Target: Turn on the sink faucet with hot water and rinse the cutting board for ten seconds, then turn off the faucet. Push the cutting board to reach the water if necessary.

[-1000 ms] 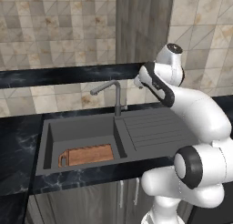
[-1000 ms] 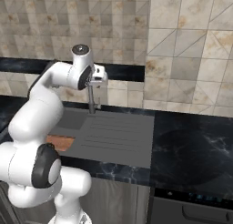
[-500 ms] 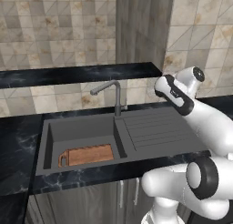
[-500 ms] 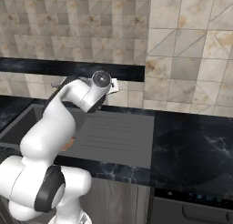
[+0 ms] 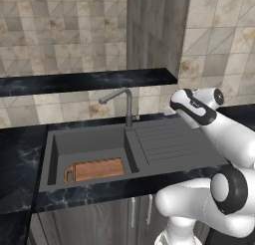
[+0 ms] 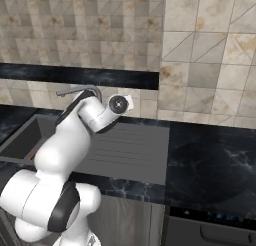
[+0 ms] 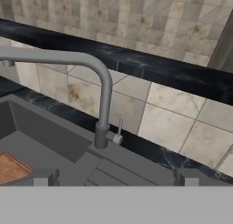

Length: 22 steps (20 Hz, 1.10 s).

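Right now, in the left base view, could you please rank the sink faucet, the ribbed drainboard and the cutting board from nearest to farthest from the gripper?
From the gripper, jaws open:
1. the ribbed drainboard, just below it.
2. the sink faucet, leftward in view, at the back.
3. the cutting board, farthest left, low toward the front.

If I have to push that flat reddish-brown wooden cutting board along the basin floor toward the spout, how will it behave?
The flat reddish-brown wooden cutting board looks rigid, so it should slide as one piece rather than flex. Lying flat on the dark grey sink floor, it is unlikely to tip. It sits along the front wall, so an off-centre push would probably swivel it.
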Available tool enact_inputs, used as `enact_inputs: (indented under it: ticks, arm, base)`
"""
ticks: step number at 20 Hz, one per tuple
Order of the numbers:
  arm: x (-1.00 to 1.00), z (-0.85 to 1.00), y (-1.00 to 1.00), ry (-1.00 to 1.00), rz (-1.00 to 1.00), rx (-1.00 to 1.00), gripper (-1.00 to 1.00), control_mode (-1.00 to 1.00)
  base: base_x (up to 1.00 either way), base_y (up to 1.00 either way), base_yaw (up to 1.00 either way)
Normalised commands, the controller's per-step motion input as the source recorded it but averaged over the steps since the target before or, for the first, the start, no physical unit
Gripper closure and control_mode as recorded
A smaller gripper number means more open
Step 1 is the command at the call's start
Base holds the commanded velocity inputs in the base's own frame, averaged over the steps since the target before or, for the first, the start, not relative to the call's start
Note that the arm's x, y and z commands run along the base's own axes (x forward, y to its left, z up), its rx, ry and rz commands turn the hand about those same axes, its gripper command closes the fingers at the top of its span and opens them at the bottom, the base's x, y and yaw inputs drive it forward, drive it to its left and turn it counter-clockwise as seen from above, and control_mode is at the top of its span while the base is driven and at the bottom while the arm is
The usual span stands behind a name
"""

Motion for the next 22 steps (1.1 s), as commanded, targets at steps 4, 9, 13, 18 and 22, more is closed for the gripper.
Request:
enact_inputs:
  ticks: [4,9,13,18,22]
  arm:
    - [0.4,-0.22,0.06,0.0,0.0,0.0,-1.0,-1.0]
    - [0.43,-0.25,0.03,0.0,0.0,0.0,-1.0,-1.0]
    - [0.34,-0.34,0.0,-0.03,0.0,0.0,-1.0,-1.0]
    - [0.22,-0.28,0.05,-0.07,-0.03,0.05,-1.0,-1.0]
    - [0.31,-0.19,0.13,-0.09,-0.05,0.02,-1.0,-1.0]
  base:
    - [0.0,0.0,0.0]
    - [0.0,0.0,0.0]
    - [0.0,0.0,0.0]
    - [0.0,0.0,0.0]
    - [0.0,0.0,0.0]
